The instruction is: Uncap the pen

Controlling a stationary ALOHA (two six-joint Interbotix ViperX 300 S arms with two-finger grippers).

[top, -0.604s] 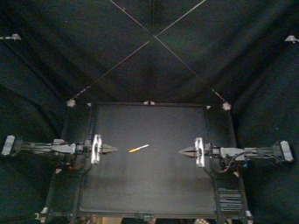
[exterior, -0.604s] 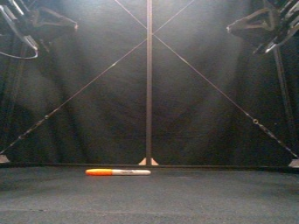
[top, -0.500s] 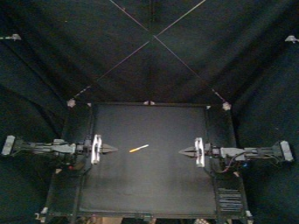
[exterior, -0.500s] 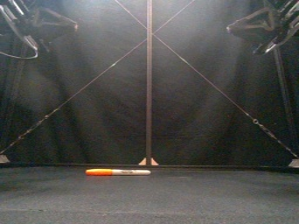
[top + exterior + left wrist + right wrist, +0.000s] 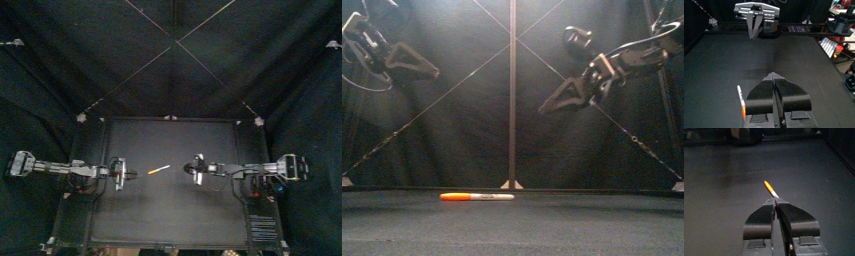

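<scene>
- The black table carries only one thing, and it is bare all the way out to its front, back and side edges.
- The left arm comes in over the table's left edge. The left gripper has its jaws pressed together to a point, with nothing between them. In the front view it hangs high above the surface on the left side, and in its own wrist view the pen lies down beside the jaws, apart from them.
- The right arm reaches in from the right edge to about the table's middle. The right gripper is likewise closed to a narrow point and holds nothing. The front view shows it tilted downward toward the centre, lower than the left one but well clear of the table. Its jaw tips point toward the pen.
- The pen lies flat on the table, a little left of the middle and somewhat nearer the back edge than the front edge. It sits on a slant between the two grippers and touches neither. One end is orange and the other pale; I cannot tell from here which end is the cap.
- By my reading, the task has hardly begun. The pen is in one piece and ungripped. Both grippers have to open, descend and take an end each, and only then can the cap be pulled off.
</scene>
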